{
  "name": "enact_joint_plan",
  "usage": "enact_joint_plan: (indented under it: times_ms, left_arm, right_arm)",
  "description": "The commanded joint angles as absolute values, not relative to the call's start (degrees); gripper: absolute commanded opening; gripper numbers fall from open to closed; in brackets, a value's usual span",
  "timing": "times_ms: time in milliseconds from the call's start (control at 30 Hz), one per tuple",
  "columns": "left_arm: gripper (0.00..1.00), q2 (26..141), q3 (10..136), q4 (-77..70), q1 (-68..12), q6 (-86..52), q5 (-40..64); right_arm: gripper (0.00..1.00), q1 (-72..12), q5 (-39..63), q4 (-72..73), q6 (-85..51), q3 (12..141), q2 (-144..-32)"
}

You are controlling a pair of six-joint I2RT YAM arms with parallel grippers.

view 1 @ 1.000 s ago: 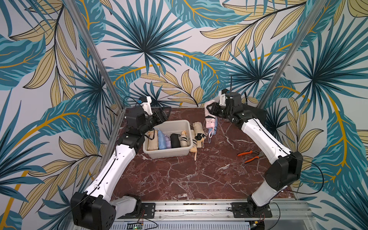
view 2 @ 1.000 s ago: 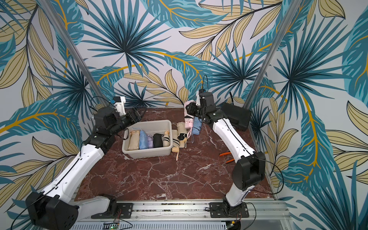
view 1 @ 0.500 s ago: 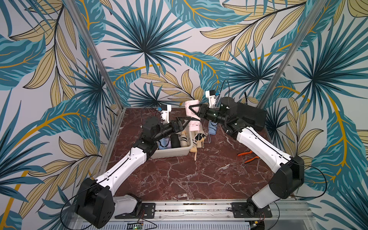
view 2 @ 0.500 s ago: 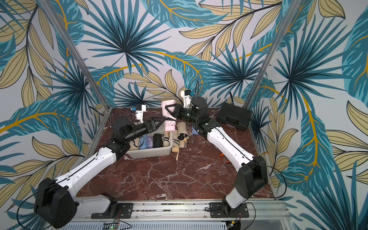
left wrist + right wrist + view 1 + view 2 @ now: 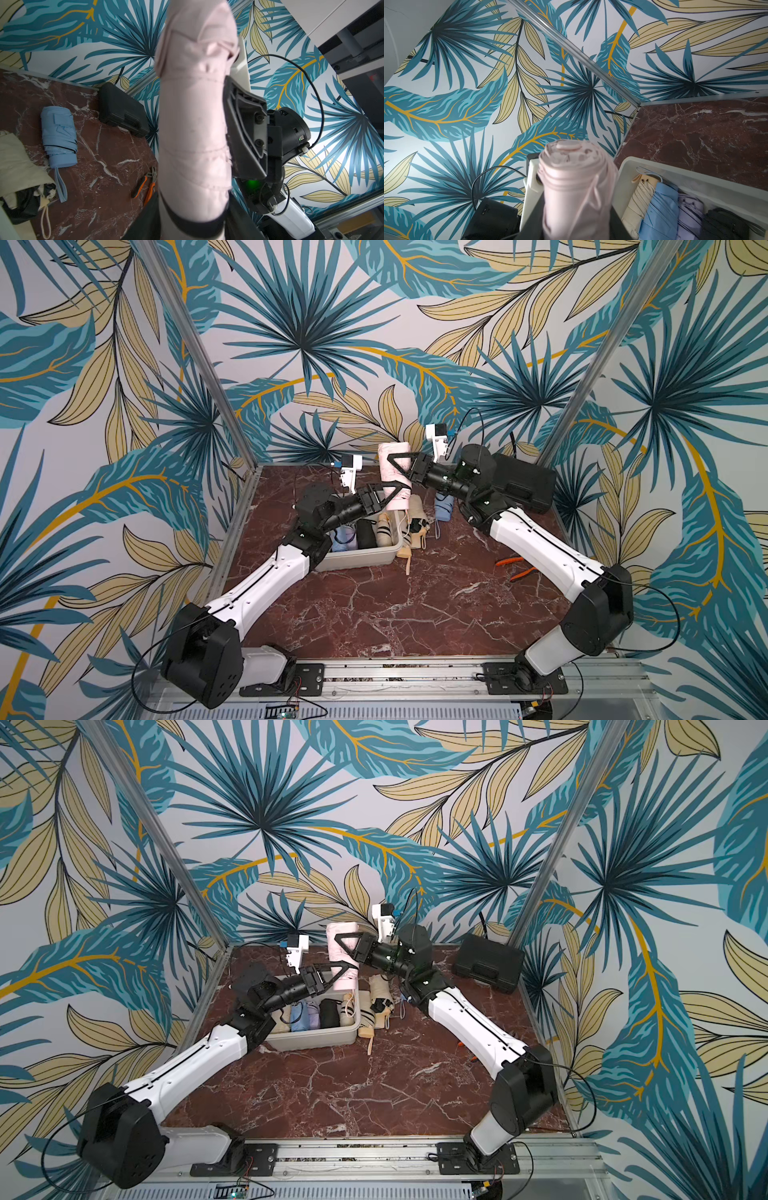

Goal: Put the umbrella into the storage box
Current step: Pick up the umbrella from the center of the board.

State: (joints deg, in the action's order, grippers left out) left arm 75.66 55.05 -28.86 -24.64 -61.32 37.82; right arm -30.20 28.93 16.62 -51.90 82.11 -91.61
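Bright, even light; faint shadows; wrist-view foreground soft; edges perhaps bowed.

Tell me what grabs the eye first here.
A pale pink folded umbrella stands upright in mid-air at the far side of the red marble table, the right gripper shut on its upper part, the left gripper around its lower end. Just below it sits an off-white plastic storage tub, already lined with folded umbrellas. Teal and yellow palm-leaf wallpaper covers every wall.

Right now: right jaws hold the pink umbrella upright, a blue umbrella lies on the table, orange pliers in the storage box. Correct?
No: the orange pliers lie on the table, outside the storage box, as a top view shows. Rest stands.
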Motion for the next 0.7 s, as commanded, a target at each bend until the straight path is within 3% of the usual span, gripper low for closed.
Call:
enact_joint_plan:
  times_ms: [0,133,400,467,667]
  left_arm:
    - [0.39,75.92,54.29,-32.85,-24.37,-61.71,38.69]
    - [0.26,76.0,54.07,-32.3,-23.66,-61.7,38.53]
    - [0.05,76.11,53.27,-26.92,-19.93,-60.51,40.55]
    - [0.01,74.68,53.67,-17.52,-19.8,-54.33,39.39]
    - [0.0,72.73,65.64,21.75,-20.79,-21.72,29.31]
  right_arm:
    - [0.26,-30.9,28.84,20.71,-51.68,80.92,-91.32]
    - [0.34,-30.9,26.83,18.8,-50.22,80.07,-90.67]
    - [0.78,-29.92,17.56,-0.51,-38.22,83.04,-88.46]
    - [0.82,-28.76,15.63,-10.05,-29.72,86.72,-87.53]
    - [0.85,-27.24,13.66,-37.0,-3.81,100.14,-87.7]
